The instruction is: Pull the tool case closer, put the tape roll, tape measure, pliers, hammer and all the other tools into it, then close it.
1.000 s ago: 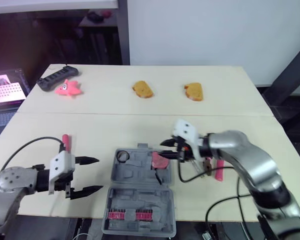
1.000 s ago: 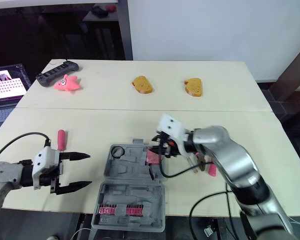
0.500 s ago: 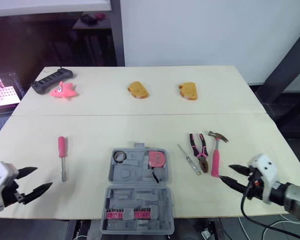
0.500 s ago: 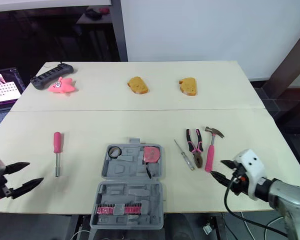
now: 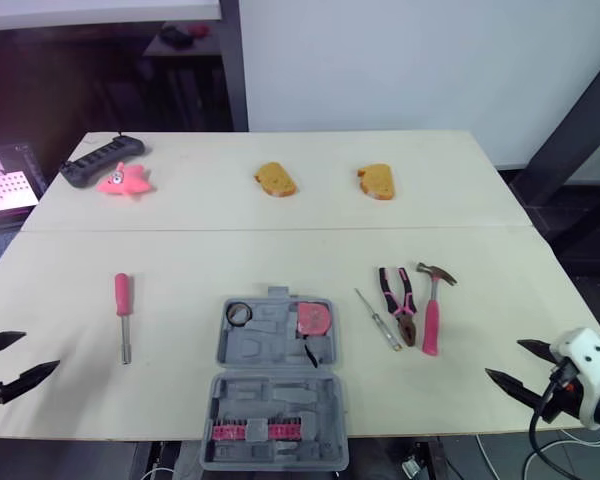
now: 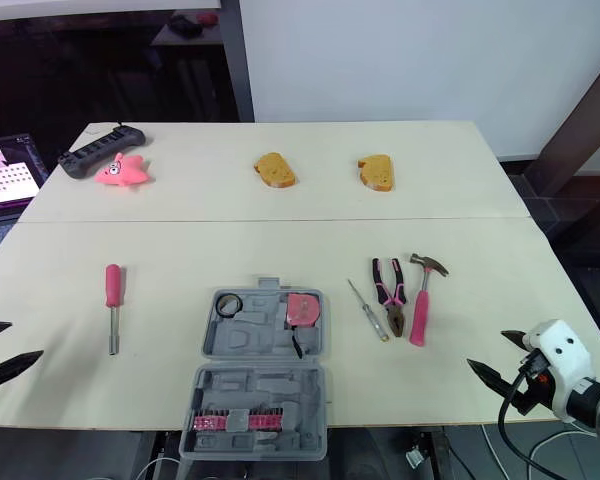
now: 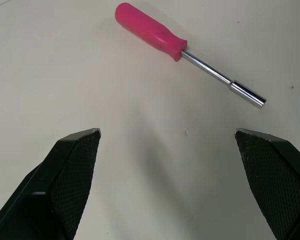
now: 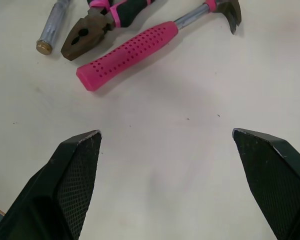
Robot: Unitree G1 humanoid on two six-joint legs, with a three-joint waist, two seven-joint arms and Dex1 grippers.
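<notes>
tool case (image 5: pixel 276 398) open; left jaws, right jaws spread

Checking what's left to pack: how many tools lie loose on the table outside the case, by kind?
Pink-handled driver: 1
Slim screwdriver: 1
Pliers: 1
Hammer: 1
Total: 4

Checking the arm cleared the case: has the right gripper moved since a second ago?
Yes. The right gripper has pulled back from over the tool case, past the hammer, to the table's near right edge.
</notes>
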